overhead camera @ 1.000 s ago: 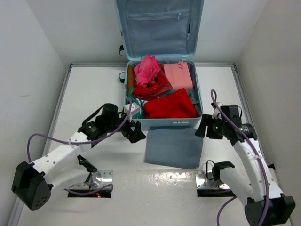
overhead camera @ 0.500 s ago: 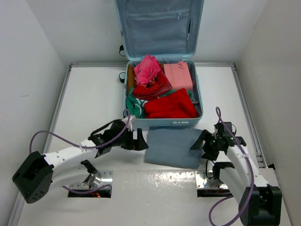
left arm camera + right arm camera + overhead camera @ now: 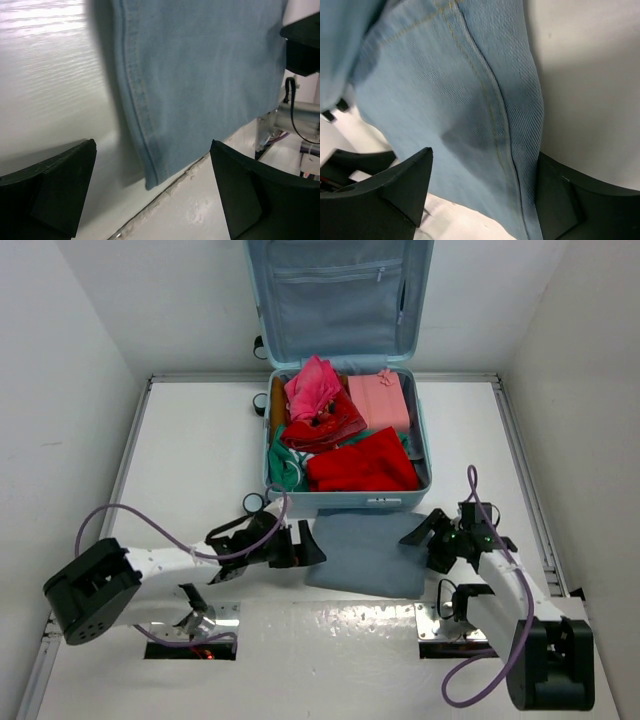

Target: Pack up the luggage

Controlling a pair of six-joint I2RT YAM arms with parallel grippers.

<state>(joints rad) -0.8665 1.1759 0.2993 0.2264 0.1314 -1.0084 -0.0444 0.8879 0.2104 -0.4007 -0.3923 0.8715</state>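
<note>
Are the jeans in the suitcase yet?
No, the jeans lie on the table in front of the open suitcase.

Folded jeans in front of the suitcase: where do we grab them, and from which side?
Take the folded jeans by their two side edges, one arm per side, coming in low along the table. They lie flat and look limp, too wide for one gripper, with stitched edges facing outward. The left gripper and right gripper stand open at those edges.

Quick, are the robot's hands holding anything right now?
Left gripper: open, at the folded jeans, holding nothing.
Right gripper: open, at the jeans too, holding nothing.
</note>
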